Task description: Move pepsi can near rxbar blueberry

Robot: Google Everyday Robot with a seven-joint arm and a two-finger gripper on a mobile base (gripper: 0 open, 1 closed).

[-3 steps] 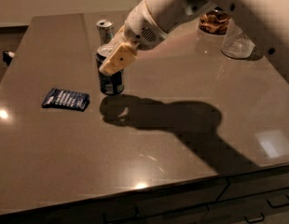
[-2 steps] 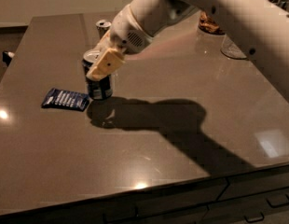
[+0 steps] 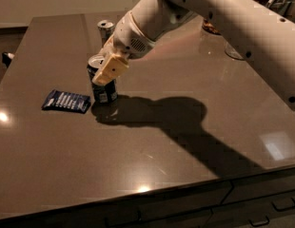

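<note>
The pepsi can (image 3: 103, 90) is a short dark blue can with a silver top. It stands upright on the brown table (image 3: 152, 141), a little right of the rxbar blueberry (image 3: 66, 101). The rxbar is a flat dark blue wrapper with white lettering, lying flat, with a narrow gap between it and the can. My gripper (image 3: 102, 73) reaches in from the upper right and is opening around the can's upper half. One tan finger (image 3: 111, 69) shows in front of the can; the other is hidden behind it.
A taller silver can (image 3: 106, 30) stands behind the pepsi can near the table's far edge. A clear glass (image 3: 233, 51) and a bowl (image 3: 211, 27) sit at the back right, partly behind my arm. The table's front edge has drawers (image 3: 242, 208) below.
My gripper carried the pepsi can left and slightly toward the front, from the table's middle-left to just beside the rxbar. The rxbar and silver can have not moved.
</note>
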